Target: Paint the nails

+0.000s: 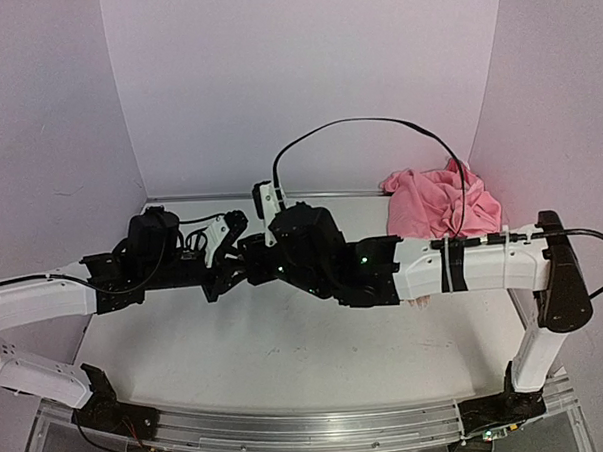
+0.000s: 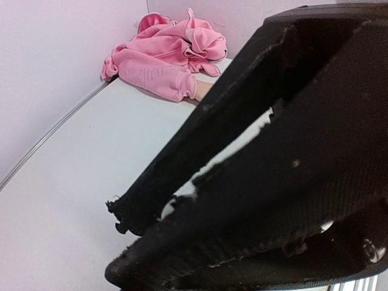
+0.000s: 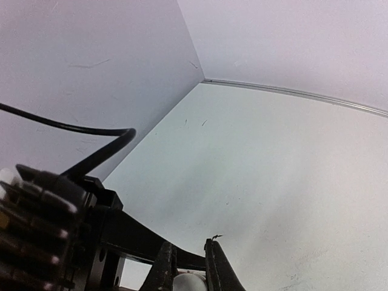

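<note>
In the right wrist view my right gripper (image 3: 188,245) is shut on a small rounded white cap (image 3: 191,282). The bottle under the cap is out of view. My right gripper (image 2: 124,245) fills the left wrist view, its black fingers (image 2: 182,163) drawn together. The cap is held between them. From above, both grippers meet over the middle of the table, left gripper (image 1: 226,272) against right gripper (image 1: 251,252). A flesh-coloured mannequin hand (image 2: 204,90) sticks out of a pink sleeve (image 2: 157,76). Its nails are hidden behind my finger.
The crumpled pink garment (image 1: 441,202) lies in the back right corner of the white table (image 1: 287,357). White walls (image 1: 305,76) enclose the back and both sides. A black cable (image 1: 377,123) arcs above the right arm.
</note>
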